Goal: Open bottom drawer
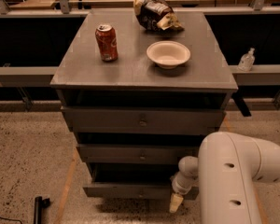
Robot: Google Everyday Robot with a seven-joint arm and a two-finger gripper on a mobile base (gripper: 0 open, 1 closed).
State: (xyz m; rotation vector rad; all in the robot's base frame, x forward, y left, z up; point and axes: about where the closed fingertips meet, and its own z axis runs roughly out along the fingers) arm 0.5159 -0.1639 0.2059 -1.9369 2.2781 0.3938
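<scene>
One target: bottom drawer (pixel 126 190).
Gripper (pixel 176 202): at its right end; closure cannot tell.
Advice: pull straight out, level.

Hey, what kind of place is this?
Probably a robot test lab: a lone grey cabinet on speckled floor, metal railings behind, and the claw low by the bottom drawer.

On the surface (pixel 130 73), the can (pixel 106 42) stands at 9 o'clock, the bowl (pixel 168 54) toward 3 o'clock, and the bag (pixel 155 10) behind the bowl at 12 o'clock. Beneath the surface, the bottom drawer (pixel 130 190) lies lowest. The end effector (pixel 176 202) hangs before that drawer's front near its right end, at 5 o'clock, left of the arm (pixel 233 176).
</scene>
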